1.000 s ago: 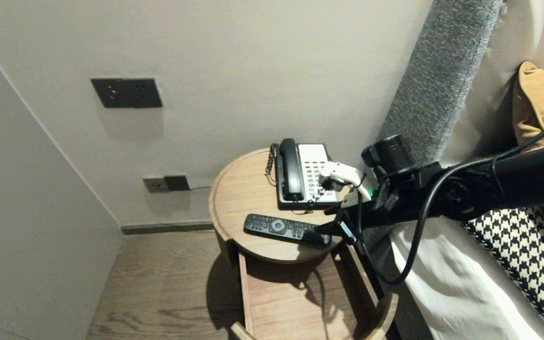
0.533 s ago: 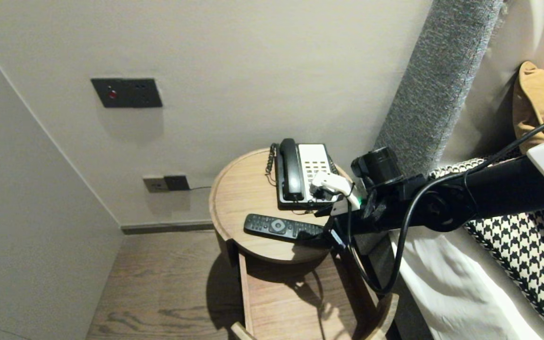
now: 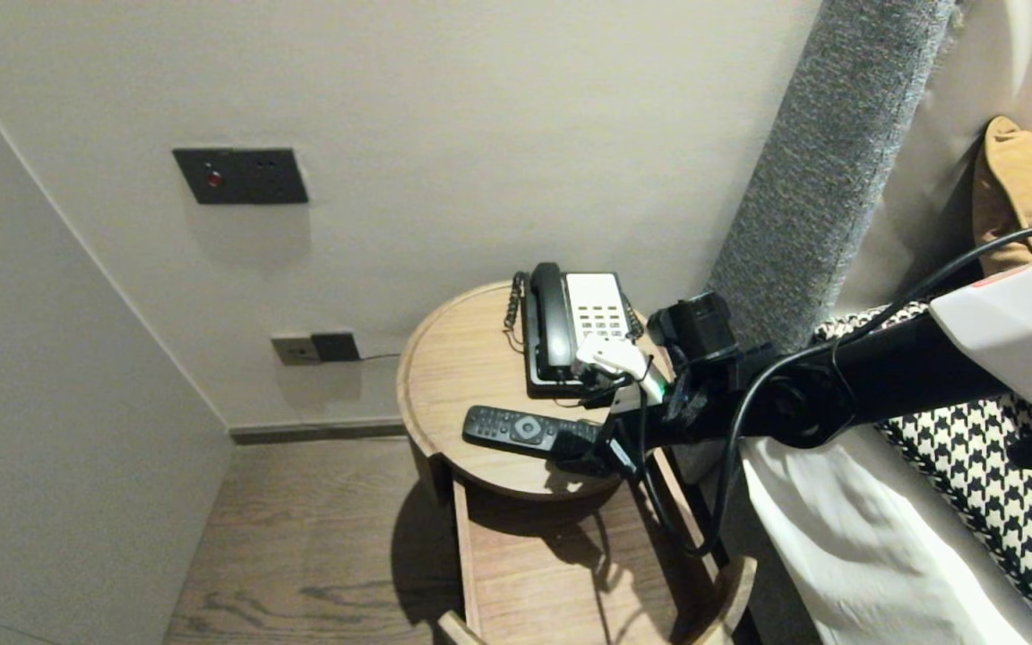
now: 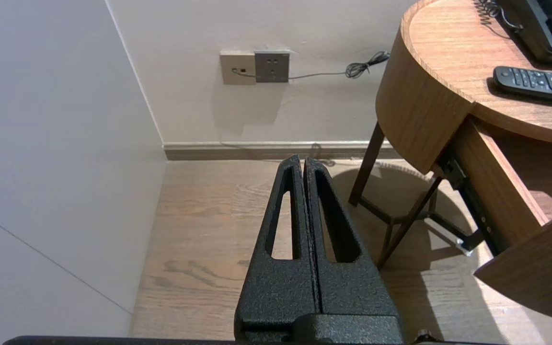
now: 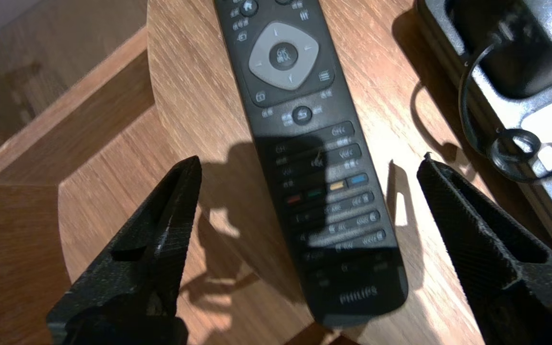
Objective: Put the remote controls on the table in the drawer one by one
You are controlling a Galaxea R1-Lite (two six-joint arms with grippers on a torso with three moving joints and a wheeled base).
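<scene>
Right wrist view: right gripper (image 5: pixel 308 162) is spread wide, remote control (image 5: pixel 300 72) framed between its fingers on round table (image 5: pixel 194 96), telephone (image 5: pixel 520 96) just beside. Left gripper (image 4: pixel 303 163) is pressed shut, parked apart.

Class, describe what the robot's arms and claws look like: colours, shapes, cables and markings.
The right arm is a black tube with a white shell and a black cable looping beside it; a white cover sits near its wrist. The right claw and left claw have black, grainy, tapering fingers with slot cut-outs.
</scene>
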